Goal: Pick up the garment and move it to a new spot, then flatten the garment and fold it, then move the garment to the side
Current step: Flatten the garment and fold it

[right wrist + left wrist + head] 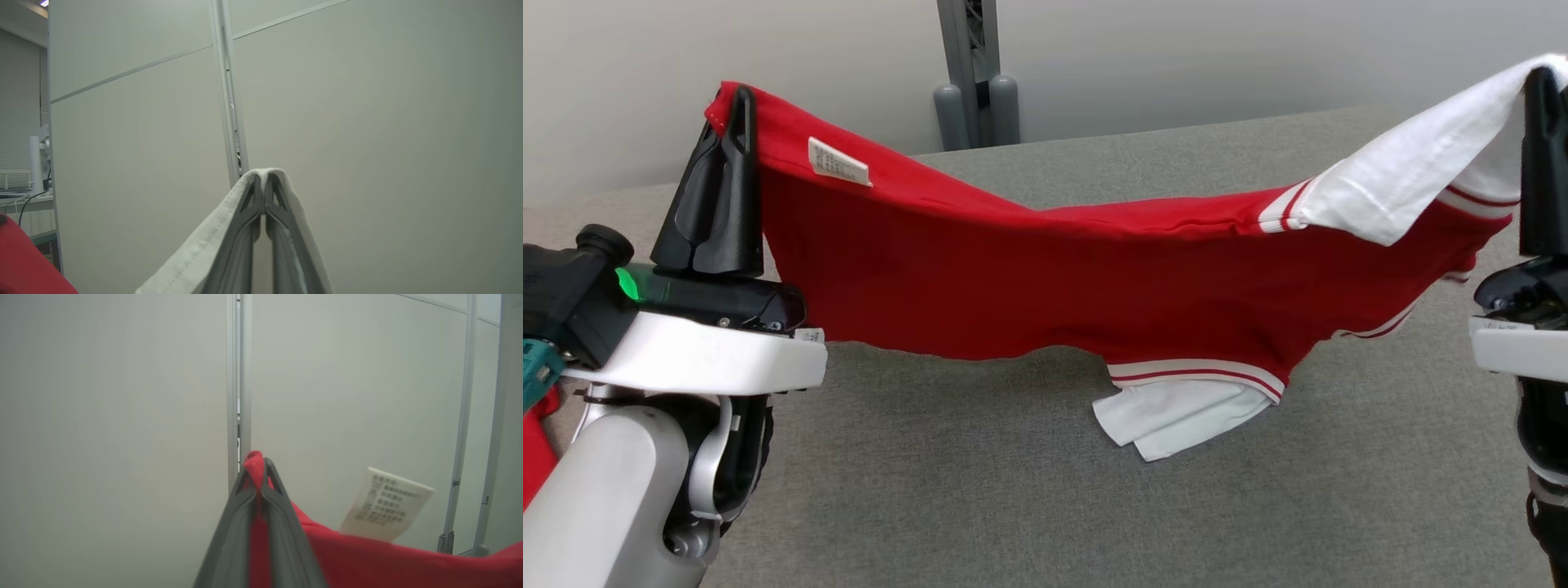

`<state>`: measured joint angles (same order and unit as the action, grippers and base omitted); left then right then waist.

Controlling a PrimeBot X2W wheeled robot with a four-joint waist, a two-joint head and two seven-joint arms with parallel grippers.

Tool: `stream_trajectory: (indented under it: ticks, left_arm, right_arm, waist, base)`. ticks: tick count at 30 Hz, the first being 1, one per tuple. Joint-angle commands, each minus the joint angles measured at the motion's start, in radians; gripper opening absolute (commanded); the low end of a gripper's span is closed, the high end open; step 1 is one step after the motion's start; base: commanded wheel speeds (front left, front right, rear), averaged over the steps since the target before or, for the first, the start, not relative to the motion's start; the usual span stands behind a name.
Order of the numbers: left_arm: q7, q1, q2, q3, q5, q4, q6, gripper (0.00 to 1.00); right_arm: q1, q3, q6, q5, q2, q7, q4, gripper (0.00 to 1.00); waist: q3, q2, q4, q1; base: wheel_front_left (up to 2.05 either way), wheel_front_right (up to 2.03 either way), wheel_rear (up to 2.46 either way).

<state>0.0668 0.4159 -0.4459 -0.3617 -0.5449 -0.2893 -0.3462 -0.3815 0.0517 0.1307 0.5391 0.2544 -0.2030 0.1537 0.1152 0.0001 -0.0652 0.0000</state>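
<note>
While left gripper [742, 96] pinches the garment [1045, 278] at its red corner & right gripper [1542, 82] clamps its white sleeve [1405, 180], I'd keep tension even — lower both together (other sleeve [1176, 416] touches table [1013, 506]).

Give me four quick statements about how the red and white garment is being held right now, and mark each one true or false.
1. The garment hangs stretched between the two end effectors. True.
2. The left end effector grips a white sleeve. False: it is shut on a red edge, and the right end effector has the upper white sleeve.
3. A care label shows near the left end effector. True.
4. The whole garment is lifted clear of the table. False: the lower white sleeve rests on it.
</note>
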Motion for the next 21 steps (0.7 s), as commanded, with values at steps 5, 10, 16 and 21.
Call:
stream_trajectory:
  ticks: [5,10,16,21]
  left_arm:
    - [-0.015,0.001,-0.024,0.012,0.024,-0.082,-0.029,0.0]
    - [-0.03,-0.019,-0.034,0.014,0.039,-0.15,-0.051,0.0]
    - [-0.038,0.015,-0.025,0.0,0.019,-0.129,-0.028,0.0]
    - [-0.049,0.141,-0.002,-0.025,-0.025,0.023,0.059,0.0]
  right_arm:
    - [-0.04,-0.015,0.0,-0.021,0.013,0.028,0.038,0.0]
    - [-0.055,-0.021,0.0,-0.02,0.009,0.05,0.061,0.0]
    - [-0.095,0.026,0.0,0.002,0.018,0.073,0.023,0.0]
    - [-0.23,0.088,0.0,0.009,0.058,0.075,-0.116,0.0]
  waist:
    - [-0.023,-0.0001,0.021,0.0]
    - [-0.025,-0.0001,0.024,0.0]
    - [-0.007,-0.0001,0.021,0.0]
    - [0.028,-0.0001,0.023,0.0]
  base:
    - [0.0,0.0,0.0]
    - [0.0,0.0,0.0]
    - [0.0,0.0,0.0]
    - [0.0,0.0,0.0]
